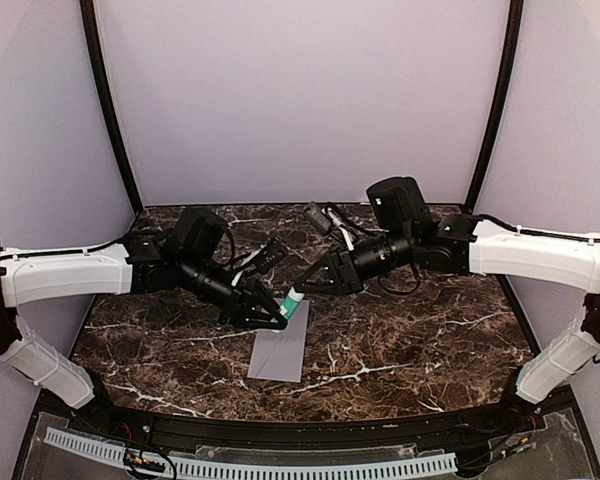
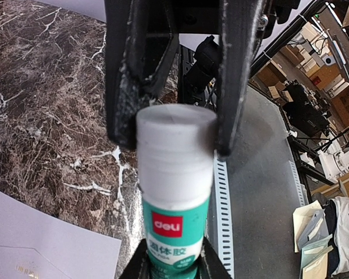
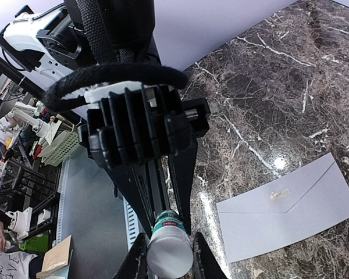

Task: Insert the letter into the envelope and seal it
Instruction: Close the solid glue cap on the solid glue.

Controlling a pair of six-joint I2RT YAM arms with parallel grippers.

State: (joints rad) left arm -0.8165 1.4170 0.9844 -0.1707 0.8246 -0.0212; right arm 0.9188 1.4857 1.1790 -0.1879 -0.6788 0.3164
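A glue stick (image 1: 293, 303) with a green body and a white cap hangs over the dark marble table, held between both grippers. My left gripper (image 1: 278, 318) is shut on the green body (image 2: 174, 232); in its wrist view the left gripper (image 2: 173, 266) has its fingers at the bottom. My right gripper (image 1: 302, 290) is shut on the white cap (image 3: 170, 256), and in its wrist view the right gripper (image 3: 168, 263) clamps the cap's end. The grey envelope (image 1: 280, 355) lies flat just below the grippers, flap down (image 3: 288, 209), with a corner showing (image 2: 41, 238). The letter is out of view.
A white perforated cable strip (image 1: 250, 465) runs along the near table edge. Black curved frame posts (image 1: 110, 110) stand at the back corners against lilac walls. Marble table (image 1: 420, 340) extends to the right of the envelope.
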